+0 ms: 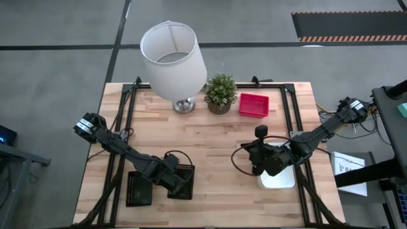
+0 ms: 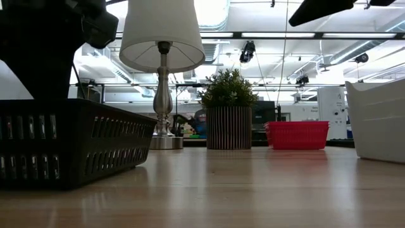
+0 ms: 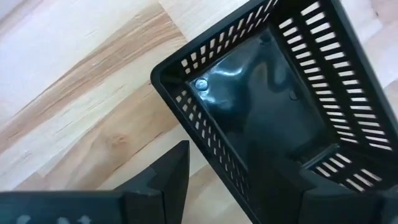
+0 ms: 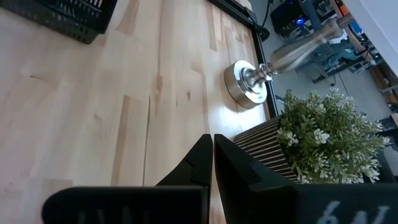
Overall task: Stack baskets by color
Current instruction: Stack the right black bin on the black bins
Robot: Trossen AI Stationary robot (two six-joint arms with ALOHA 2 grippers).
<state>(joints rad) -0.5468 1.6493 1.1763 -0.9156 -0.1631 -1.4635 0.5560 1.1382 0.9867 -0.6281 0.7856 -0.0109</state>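
**Over the black baskets, left jaws partly open; right jaws clenched above the white one**

At the near left of the desk (image 1: 210,152), the left gripper (image 1: 180,181) hangs over a black basket (image 1: 181,181), its jaws partly open, straddling one mesh wall, one finger (image 3: 165,180) outside and the other inside the basket. Whether the fingers touch that wall cannot be told. A second black basket (image 1: 138,189) lies just beside it, farther left. From desk height the black mesh basket looms large at the left.

Toward the near right, the right gripper (image 1: 254,160) hovers with its jaws clenched together and nothing between them. A white basket (image 1: 280,180) sits under that arm, near the desk's front edge.

Along the far edge, a red basket (image 1: 254,105) rests just right of a potted plant (image 1: 220,93), with a lamp (image 1: 175,60) on the plant's left.
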